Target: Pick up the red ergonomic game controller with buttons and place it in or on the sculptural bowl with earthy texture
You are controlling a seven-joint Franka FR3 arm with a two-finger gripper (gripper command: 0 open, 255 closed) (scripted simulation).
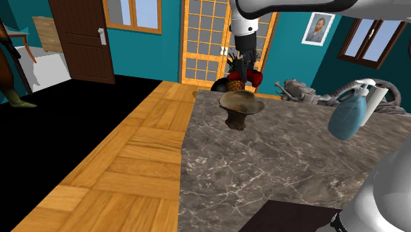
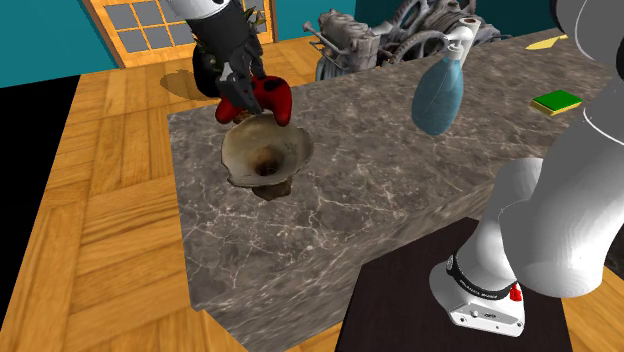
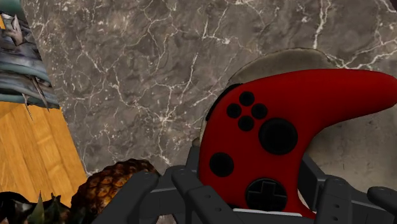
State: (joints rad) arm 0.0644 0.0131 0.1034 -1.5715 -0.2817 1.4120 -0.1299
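Red game controller hangs pinched between the black fingers of your gripper, just above the rim of the brown, rough-skinned bowl that stands on the marble counter. In the wrist view the fingers clasp its lower body from both sides, with the button face toward the camera and one horn reaching over the bowl's pale hollow.

You are at the placing step, as I judge it. Carry the hand toward the bowl's middle before you lower. The controller sits over the edge rather than the centre, and a release here could tip it off the rim onto the counter. A pineapple sits near the bowl, close under the hand, so mind it as you descend. Lower until the controller nears the hollow, then spread the fingers slowly.
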